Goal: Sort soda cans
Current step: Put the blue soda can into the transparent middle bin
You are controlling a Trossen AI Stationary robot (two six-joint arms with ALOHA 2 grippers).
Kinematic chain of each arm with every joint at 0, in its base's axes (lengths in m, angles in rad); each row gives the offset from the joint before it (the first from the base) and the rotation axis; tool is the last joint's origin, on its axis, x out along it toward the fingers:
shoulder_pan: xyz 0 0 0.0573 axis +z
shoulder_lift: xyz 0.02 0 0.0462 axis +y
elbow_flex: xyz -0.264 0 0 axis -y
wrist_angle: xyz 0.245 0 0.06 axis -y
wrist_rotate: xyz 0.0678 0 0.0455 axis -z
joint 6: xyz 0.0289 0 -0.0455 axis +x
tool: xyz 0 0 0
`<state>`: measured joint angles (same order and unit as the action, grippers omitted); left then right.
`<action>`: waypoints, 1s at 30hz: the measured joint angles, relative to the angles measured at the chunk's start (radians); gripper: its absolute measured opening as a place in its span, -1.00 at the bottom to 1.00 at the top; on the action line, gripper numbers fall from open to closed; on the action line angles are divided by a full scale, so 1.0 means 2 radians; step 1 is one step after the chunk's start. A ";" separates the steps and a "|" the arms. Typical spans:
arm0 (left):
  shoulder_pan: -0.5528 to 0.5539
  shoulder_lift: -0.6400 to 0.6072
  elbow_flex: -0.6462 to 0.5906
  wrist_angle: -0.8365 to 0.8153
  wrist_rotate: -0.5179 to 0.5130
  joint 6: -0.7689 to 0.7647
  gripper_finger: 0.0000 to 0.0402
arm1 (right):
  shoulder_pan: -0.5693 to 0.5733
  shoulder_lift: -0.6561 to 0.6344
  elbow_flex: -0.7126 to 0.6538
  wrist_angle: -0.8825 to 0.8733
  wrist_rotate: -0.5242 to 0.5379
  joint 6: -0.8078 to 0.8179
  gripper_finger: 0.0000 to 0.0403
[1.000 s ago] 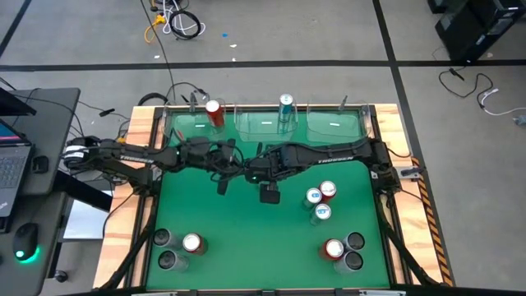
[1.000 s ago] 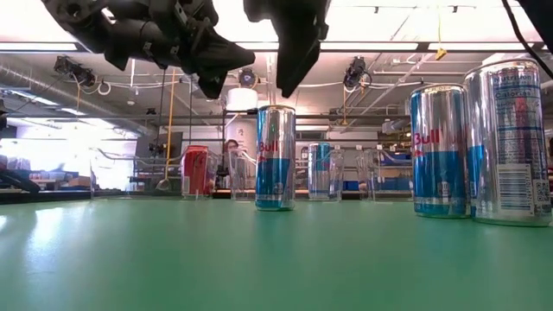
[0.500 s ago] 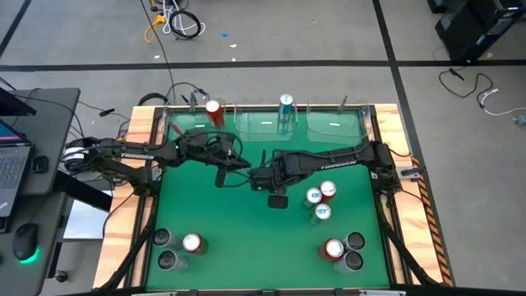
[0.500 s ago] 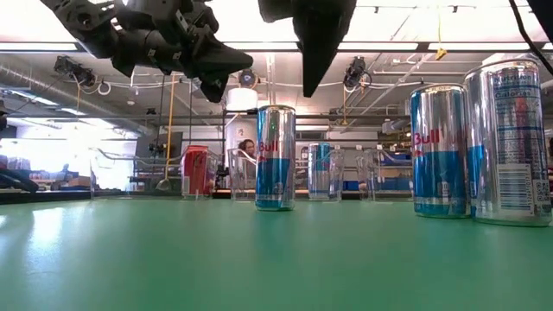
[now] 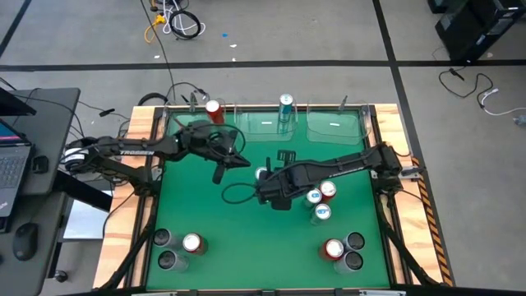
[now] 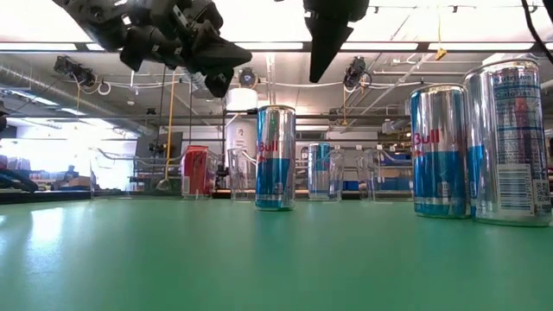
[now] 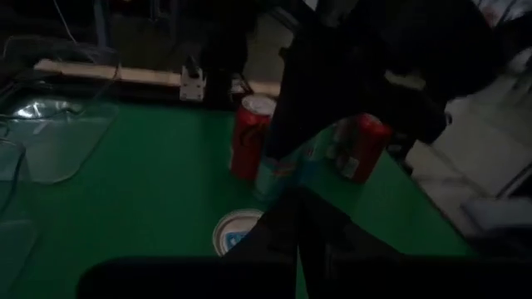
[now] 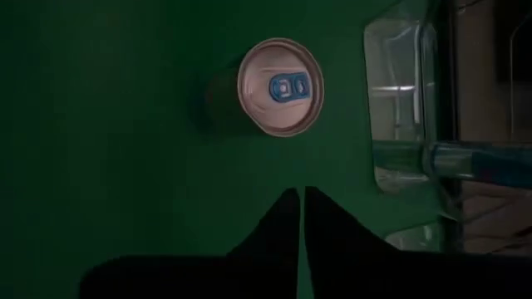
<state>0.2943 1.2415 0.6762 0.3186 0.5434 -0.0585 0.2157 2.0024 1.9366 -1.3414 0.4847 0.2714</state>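
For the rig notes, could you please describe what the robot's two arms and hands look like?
Both arms are dark, slim and jointed, with white lettering along the forearm links. A thin black cable loops in the air by the right arm. The left hand and right hand each end in two dark, tapered fingers.

I see a grey concrete floor [image 5: 329, 37] crossed by dark lines, loose cables [image 5: 174, 23] lying there. A laptop [image 5: 10, 156] sits at left; bright ceiling lights [image 6: 259, 45] overhead.

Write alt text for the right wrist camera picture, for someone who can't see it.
The right gripper, fingers shut and empty, looks straight down on a blue-tabbed soda can standing upright on the green table. Clear plastic bins line one edge.
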 joint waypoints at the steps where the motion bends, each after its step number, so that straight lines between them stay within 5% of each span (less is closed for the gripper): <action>1: 0.000 0.000 0.011 -0.021 0.000 0.010 -0.96 | 0.000 -0.008 -0.012 0.009 0.003 0.003 -0.96; 18: -0.010 0.000 0.181 -0.341 -0.038 0.108 -0.96 | -0.002 -0.287 -0.408 0.435 0.016 -0.031 -1.00; 30: -0.067 0.030 0.289 -0.483 -0.150 0.156 -0.85 | 0.000 -0.317 -0.462 0.494 0.016 -0.030 -1.00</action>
<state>0.1606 1.3018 1.2547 -0.6469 0.2442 0.2534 0.2165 1.3679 1.0126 -0.3534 0.5171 0.2114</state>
